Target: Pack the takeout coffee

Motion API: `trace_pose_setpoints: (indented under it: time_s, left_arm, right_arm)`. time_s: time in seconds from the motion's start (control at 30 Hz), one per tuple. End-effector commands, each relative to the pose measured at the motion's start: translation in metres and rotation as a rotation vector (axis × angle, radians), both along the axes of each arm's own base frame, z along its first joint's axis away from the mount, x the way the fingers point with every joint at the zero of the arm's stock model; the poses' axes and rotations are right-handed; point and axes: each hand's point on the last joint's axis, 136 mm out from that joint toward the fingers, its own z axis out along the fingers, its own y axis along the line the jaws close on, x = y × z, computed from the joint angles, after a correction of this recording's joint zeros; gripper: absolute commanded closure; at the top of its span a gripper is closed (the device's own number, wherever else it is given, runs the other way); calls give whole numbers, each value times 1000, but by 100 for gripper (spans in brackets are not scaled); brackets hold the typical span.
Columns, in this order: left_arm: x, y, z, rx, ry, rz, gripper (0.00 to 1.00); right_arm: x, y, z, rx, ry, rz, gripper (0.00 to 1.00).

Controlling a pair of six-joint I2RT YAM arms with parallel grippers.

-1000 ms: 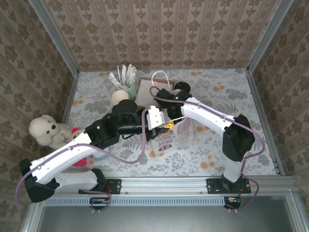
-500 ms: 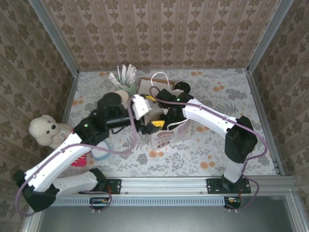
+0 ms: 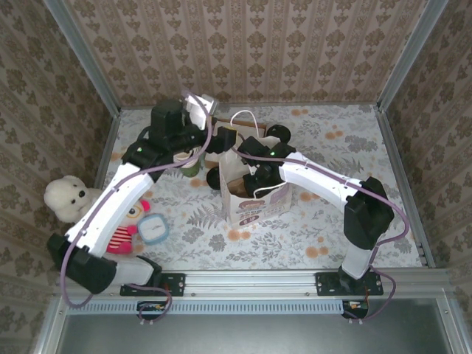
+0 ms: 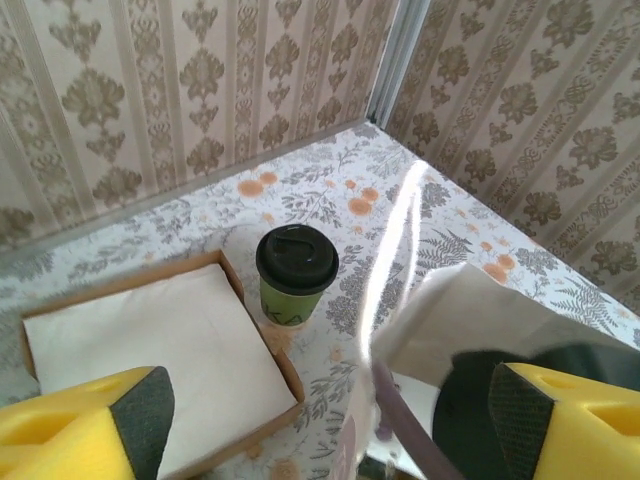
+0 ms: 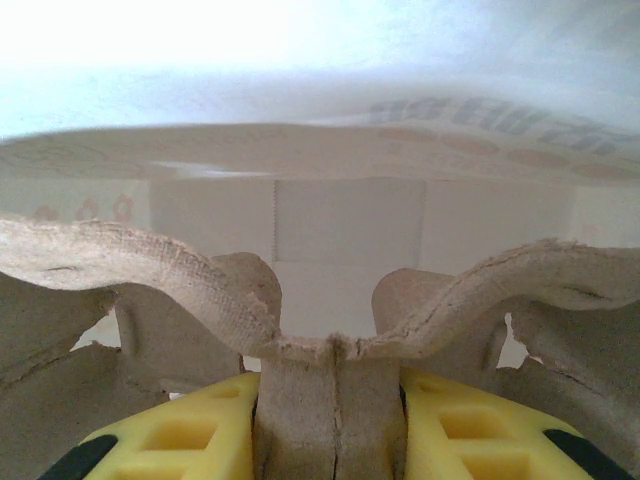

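The takeout coffee [image 4: 297, 272], an olive-green cup with a black lid, stands upright on the table beside the napkin box. From above its lid [image 3: 278, 133] shows behind the white paper bag [image 3: 258, 210]. My left gripper [image 4: 330, 430] hangs open above the box and the bag's edge, short of the cup, with nothing between its fingers [image 4: 90, 420]. In the top view the left gripper [image 3: 219, 151] is at the bag's back left corner. My right gripper [image 5: 330, 420] is inside the bag, shut on the centre post of a pulp cup carrier [image 5: 150, 290].
A cardboard box of napkins [image 4: 150, 340] lies left of the cup. The bag's white handle [image 3: 247, 118] arches up at the back. A teddy bear [image 3: 66, 199] and a small blue item [image 3: 153, 227] sit at the left. The right arm [image 3: 324, 181] crosses over the bag.
My left arm has swung from over the bag's front up to the back left, by the napkin box. The right arm has stayed in the bag.
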Motion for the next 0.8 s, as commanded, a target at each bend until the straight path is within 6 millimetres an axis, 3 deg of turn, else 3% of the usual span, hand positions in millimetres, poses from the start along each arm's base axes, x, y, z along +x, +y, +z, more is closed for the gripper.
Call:
trace_pose_setpoints:
  time_s: [0.0, 0.13, 0.27, 0.37, 0.63, 0.77]
  left_arm:
    - [11, -9, 19, -54, 26, 3, 19]
    - [17, -32, 22, -78, 28, -98, 30]
    - [26, -40, 18, -65, 44, -114, 61]
    - [25, -46, 23, -85, 52, -145, 76]
    - [22, -40, 24, -74, 72, -102, 100]
    - [24, -37, 20, -67, 96, -72, 100]
  right_arm:
    - [0, 3, 8, 16, -38, 26, 65]
    - [0, 3, 6, 23, -38, 26, 65]
    - [4, 6, 3, 28, -50, 32, 65]
    - [7, 6, -3, 10, -56, 35, 65]
    - [2, -3, -31, -43, -18, 24, 65]
    - [1, -4, -37, -44, -13, 23, 65]
